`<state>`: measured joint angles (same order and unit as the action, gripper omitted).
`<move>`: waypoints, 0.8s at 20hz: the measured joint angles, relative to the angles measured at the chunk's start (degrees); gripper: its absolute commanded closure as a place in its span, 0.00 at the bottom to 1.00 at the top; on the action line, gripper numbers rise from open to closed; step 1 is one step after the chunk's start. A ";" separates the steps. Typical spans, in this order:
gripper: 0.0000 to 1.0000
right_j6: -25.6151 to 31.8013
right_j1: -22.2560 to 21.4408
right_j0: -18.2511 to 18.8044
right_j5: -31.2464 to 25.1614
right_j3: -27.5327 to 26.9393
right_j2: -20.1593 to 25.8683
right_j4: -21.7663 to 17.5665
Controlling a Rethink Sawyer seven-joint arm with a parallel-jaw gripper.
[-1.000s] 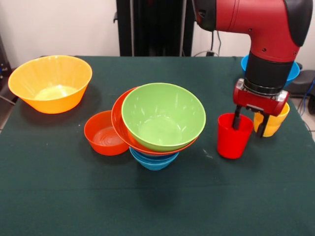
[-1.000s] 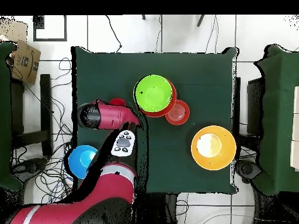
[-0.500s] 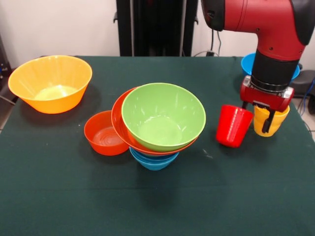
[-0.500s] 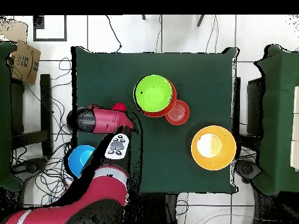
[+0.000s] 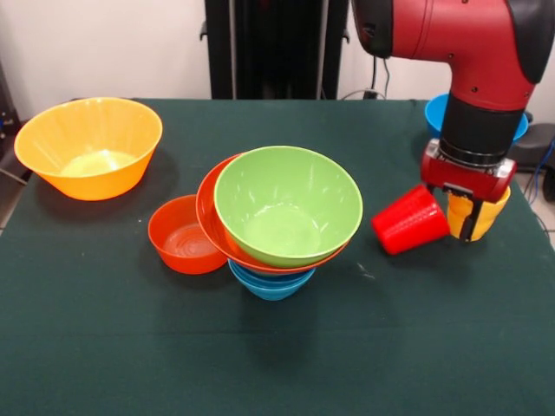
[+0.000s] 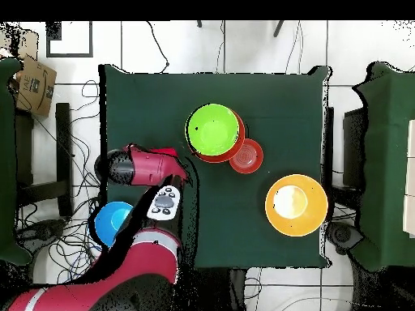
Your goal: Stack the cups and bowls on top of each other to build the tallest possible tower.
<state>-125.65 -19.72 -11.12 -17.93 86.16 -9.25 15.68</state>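
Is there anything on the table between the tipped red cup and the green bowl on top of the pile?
Nothing visible. The red cup lies on its side by the gripper, and only bare green cloth separates it from the pile topped by the green bowl. The yellow cup sits on the cup's other side, away from the pile.

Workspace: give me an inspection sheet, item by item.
Surface: dark green cloth on the table, flat.
Job's things: green bowl tilted in a red-orange bowl on a blue bowl, forming the tower; small red-orange bowl beside it; large orange-yellow bowl apart; red cup tipped over at the gripper; yellow cup behind the gripper.
Clutter: another blue bowl at the table's edge.
Gripper: gripper low at the red cup's mouth; grip unclear.
Cables: loose cables on the floor.
Surroundings: cardboard box; other green tables.
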 measured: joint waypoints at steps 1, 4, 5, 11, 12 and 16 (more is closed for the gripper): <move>0.00 0.00 0.11 0.15 0.08 -0.01 0.00 0.00; 0.00 0.00 0.59 0.94 0.10 -0.01 0.00 0.00; 0.00 0.00 0.73 1.17 0.10 -0.01 -0.01 0.00; 0.00 0.00 1.71 2.18 0.10 -0.02 -0.02 0.00; 0.00 0.00 1.81 2.22 0.10 -0.02 -0.02 0.00; 0.00 0.00 2.21 2.24 0.10 -0.02 -0.07 0.00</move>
<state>-125.65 -17.51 -8.87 -17.84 86.14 -9.32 15.68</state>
